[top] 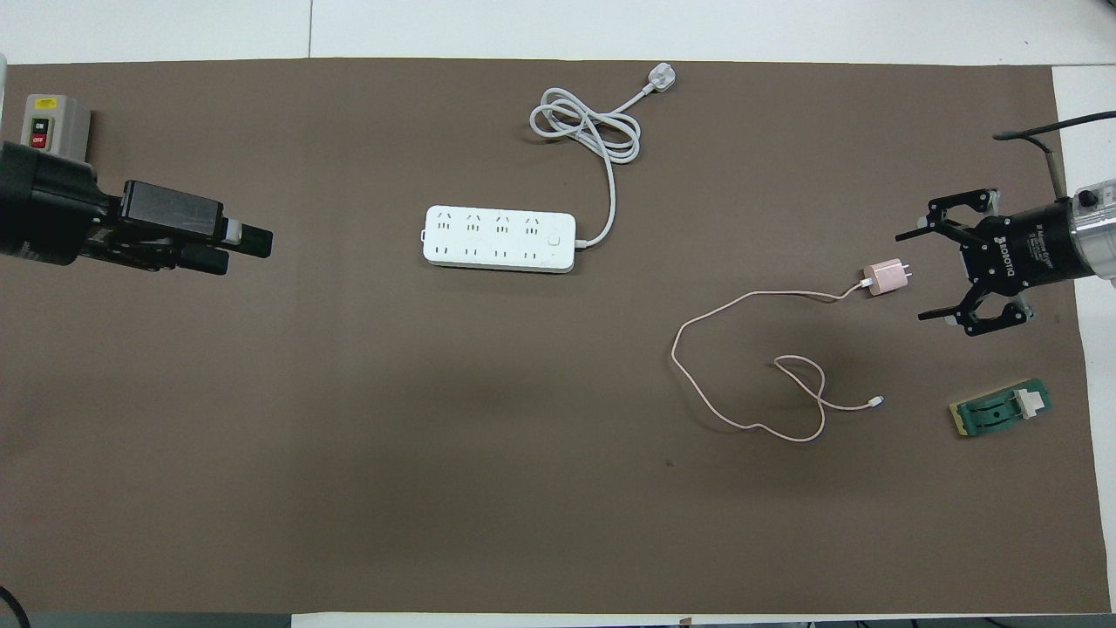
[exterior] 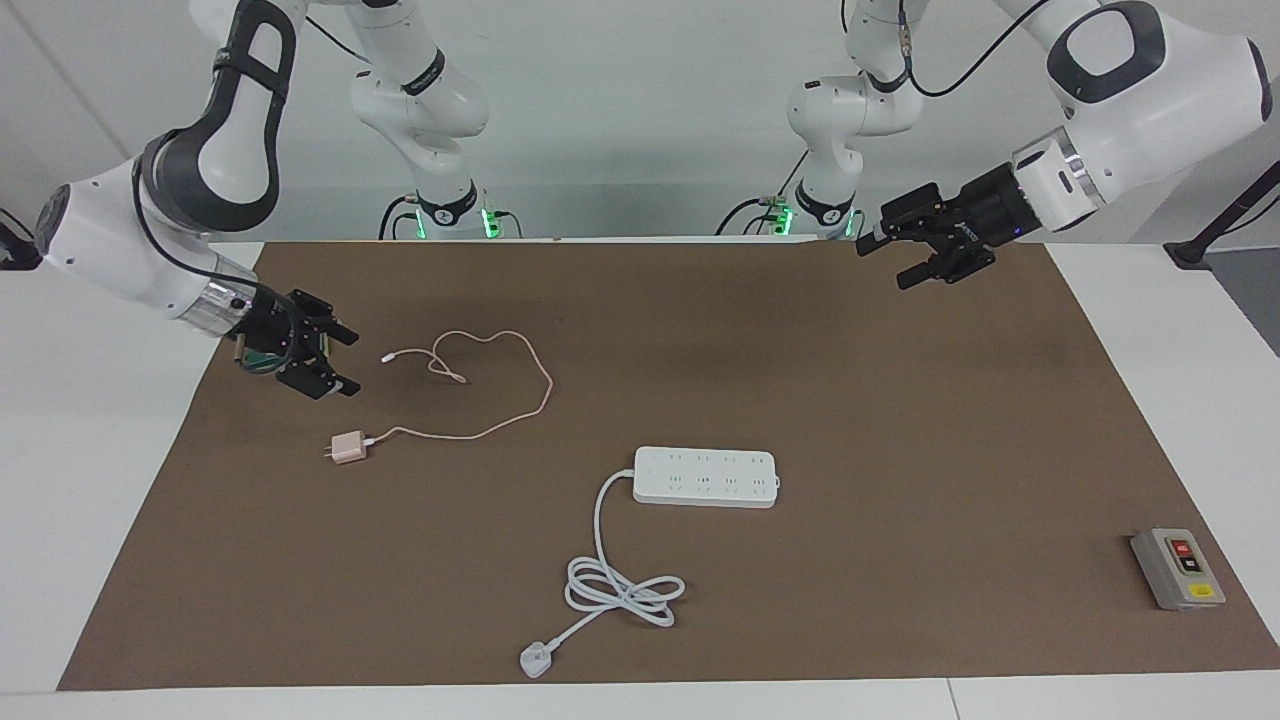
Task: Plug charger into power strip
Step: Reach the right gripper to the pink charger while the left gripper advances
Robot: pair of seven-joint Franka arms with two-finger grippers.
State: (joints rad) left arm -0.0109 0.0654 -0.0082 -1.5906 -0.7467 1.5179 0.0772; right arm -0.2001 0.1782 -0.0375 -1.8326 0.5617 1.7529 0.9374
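Note:
The charger (exterior: 348,447) (top: 885,277) is a pale-pink cube lying on the brown mat, prongs toward the right arm's end of the table. Its thin pink cable (exterior: 545,395) (top: 676,358) loops toward the robots and ends in a small white connector (exterior: 387,358) (top: 876,402). The white power strip (exterior: 705,477) (top: 500,239) lies flat mid-table, sockets up. My right gripper (exterior: 350,362) (top: 913,277) hangs open over the mat just beside the charger's prongs, apart from it. My left gripper (exterior: 882,265) (top: 257,242) is open and empty, raised over the mat at the left arm's end.
The strip's thick white cord (exterior: 620,590) (top: 584,126) coils farther from the robots and ends in a three-pin plug (exterior: 535,660) (top: 661,80). A grey switch box (exterior: 1178,568) (top: 44,131) sits at the left arm's end. A green block (top: 1001,410) lies near the right gripper.

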